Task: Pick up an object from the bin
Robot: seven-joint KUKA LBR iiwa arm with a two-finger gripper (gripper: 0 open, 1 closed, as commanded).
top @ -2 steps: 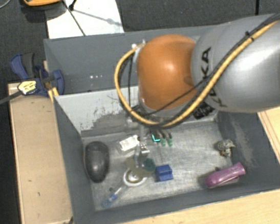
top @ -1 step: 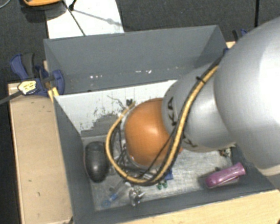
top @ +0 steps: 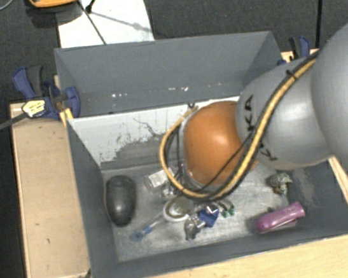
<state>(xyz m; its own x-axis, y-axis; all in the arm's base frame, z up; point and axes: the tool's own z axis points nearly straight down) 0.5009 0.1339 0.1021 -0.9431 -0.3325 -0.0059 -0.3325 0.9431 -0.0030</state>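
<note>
Tool point(top: 185, 210) stands low over the small heap point(top: 201, 218) at the centre of the bin point(top: 93, 204), white ring point(top: 171, 211) and blue piece point(top: 207, 215) directly beneath. Released or clenched: cannot tell, as the orange cover point(top: 209, 140) masks it. Black mouse point(top: 121, 200) lies at 9 o'clock, well apart. Purple cylinder point(top: 280, 217) lies at 4 o'clock, axis 3-to-9.

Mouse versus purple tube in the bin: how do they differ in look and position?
The mouse is dark grey and rounded; the purple tube is bright and slim. The mouse lies at the left of the bin, lengthwise up the picture; the purple tube lies at right near the front wall, lengthwise across. Both rest flat on the floor.
</note>
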